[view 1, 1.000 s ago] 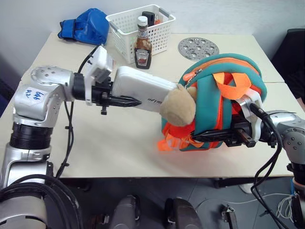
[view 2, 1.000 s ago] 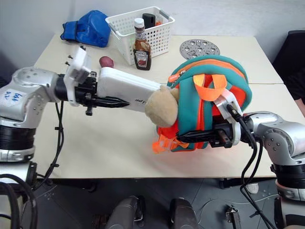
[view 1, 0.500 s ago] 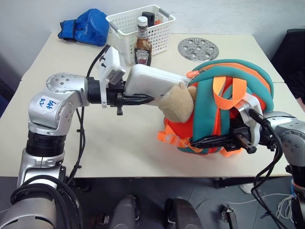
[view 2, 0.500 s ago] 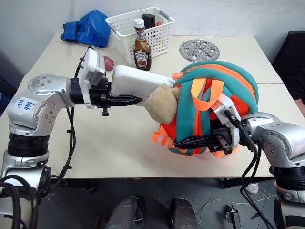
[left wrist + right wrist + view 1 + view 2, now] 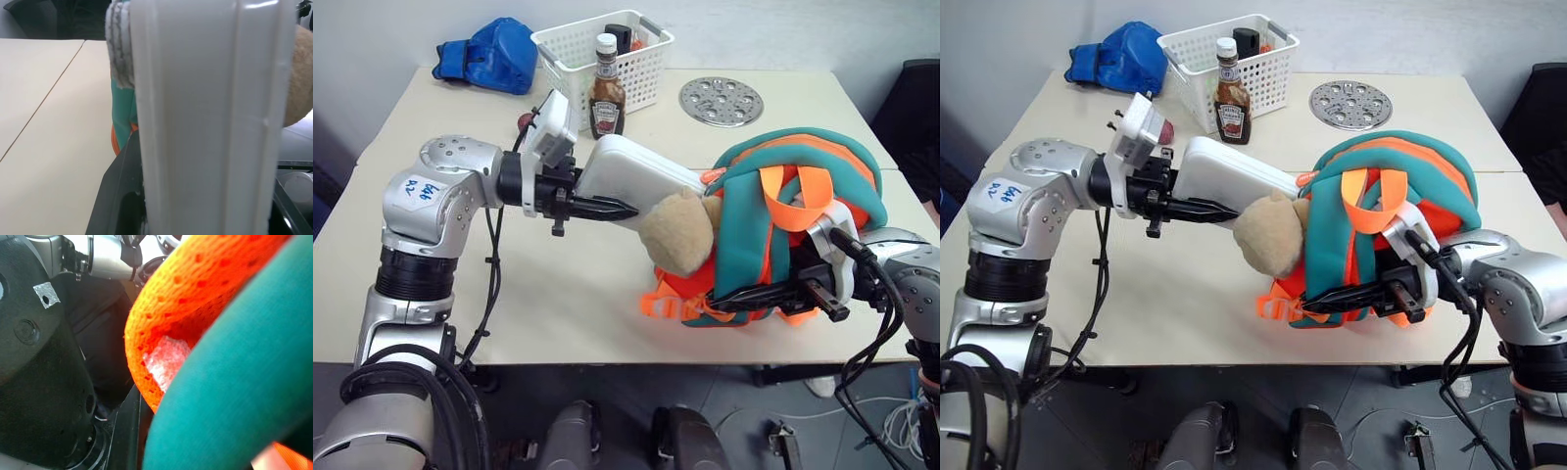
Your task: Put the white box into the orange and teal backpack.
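- Here, the left claw (image 5: 607,209) is clamped on one end of the white box (image 5: 641,182), holding it above the counter (image 5: 558,304) with its far end at the opening of the orange and teal backpack (image 5: 803,196).
- Just past that claw's tips hangs the backpack's tan plush toy (image 5: 677,231) (it hides the box's far corner, so whether that end is inside the backpack cannot be told).
- The right claw (image 5: 1332,302) has its fingers together on the backpack's teal strap (image 5: 1366,257), low on the side facing the camera.
- Well behind the left claw stand a ketchup bottle (image 5: 606,90) and a white basket (image 5: 607,49), with a blue fabric bundle (image 5: 489,54) at the counter's far corner.
- Beyond the backpack lies a perforated metal disc (image 5: 722,100).
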Tool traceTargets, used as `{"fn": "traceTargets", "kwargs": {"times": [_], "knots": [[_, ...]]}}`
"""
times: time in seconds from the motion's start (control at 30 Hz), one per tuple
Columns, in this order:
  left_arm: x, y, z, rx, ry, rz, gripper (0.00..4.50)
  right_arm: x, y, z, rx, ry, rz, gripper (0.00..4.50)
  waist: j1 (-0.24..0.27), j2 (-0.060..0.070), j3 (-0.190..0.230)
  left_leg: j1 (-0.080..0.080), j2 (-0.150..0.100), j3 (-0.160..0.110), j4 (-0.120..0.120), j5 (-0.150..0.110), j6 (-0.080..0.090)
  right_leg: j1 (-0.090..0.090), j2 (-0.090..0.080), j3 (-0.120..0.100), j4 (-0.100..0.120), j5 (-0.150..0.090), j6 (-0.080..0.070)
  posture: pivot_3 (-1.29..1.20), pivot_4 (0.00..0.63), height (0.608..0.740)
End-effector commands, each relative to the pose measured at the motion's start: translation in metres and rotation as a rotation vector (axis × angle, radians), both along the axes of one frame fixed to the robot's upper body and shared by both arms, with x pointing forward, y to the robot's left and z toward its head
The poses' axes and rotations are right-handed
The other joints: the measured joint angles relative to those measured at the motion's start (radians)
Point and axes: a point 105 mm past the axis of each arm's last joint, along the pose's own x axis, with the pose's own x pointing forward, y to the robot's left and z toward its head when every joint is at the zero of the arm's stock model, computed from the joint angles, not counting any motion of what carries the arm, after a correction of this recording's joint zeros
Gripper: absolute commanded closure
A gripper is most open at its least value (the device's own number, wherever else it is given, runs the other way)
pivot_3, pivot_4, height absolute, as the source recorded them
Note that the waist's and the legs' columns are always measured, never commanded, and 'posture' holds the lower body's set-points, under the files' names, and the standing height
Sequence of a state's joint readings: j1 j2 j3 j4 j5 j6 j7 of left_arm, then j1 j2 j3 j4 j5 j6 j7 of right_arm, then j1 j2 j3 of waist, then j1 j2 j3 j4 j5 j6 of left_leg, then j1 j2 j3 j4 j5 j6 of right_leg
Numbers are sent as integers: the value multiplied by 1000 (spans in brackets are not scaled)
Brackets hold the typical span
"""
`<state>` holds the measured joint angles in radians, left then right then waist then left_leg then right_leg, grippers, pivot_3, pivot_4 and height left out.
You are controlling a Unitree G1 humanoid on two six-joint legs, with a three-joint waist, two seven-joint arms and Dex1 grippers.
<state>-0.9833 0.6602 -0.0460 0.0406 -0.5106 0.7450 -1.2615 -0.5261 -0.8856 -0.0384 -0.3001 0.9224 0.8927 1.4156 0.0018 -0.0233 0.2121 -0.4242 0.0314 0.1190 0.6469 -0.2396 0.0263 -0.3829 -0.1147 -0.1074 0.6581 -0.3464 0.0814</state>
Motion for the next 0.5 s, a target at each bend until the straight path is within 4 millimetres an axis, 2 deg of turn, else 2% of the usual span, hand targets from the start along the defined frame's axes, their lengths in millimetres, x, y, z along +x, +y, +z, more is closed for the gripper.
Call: {"fn": "traceTargets", "kwargs": {"times": [0.03,0.13,0.23,0.33,0.4,0.5], "knots": [[-16,21,43,-104,-46,-35,3121,-4,3,0,5,-17,7,4475,-5,0,0,0,0,0,0,0,0,0,0,0,0,0,0,0,150,740],[-21,36,62,-166,-29,-16,3121,-3,3,-1,7,-16,-7,4475,-7,0,0,0,0,0,-1,0,-1,-1,0,0,0,0,0,0,150,740],[-23,41,67,-202,-6,-9,3121,-2,3,0,10,-13,-16,4475,-5,0,0,0,0,0,-1,0,-1,-1,0,0,1,0,0,0,150,740],[-23,33,48,-146,-1,-18,3121,-1,3,-1,12,-11,-22,4475,-3,0,0,0,0,0,0,0,-1,-1,0,1,1,0,0,0,150,740],[-20,17,22,-91,9,-24,3121,1,4,0,13,-13,-22,4475,-2,0,0,0,0,0,0,0,-1,0,0,1,1,0,0,0,150,740],[-13,2,-2,-61,3,-8,3121,1,5,0,16,-15,-22,4475,0,0,0,1,0,0,1,0,-1,1,0,0,0,0,0,0,150,740]]}}
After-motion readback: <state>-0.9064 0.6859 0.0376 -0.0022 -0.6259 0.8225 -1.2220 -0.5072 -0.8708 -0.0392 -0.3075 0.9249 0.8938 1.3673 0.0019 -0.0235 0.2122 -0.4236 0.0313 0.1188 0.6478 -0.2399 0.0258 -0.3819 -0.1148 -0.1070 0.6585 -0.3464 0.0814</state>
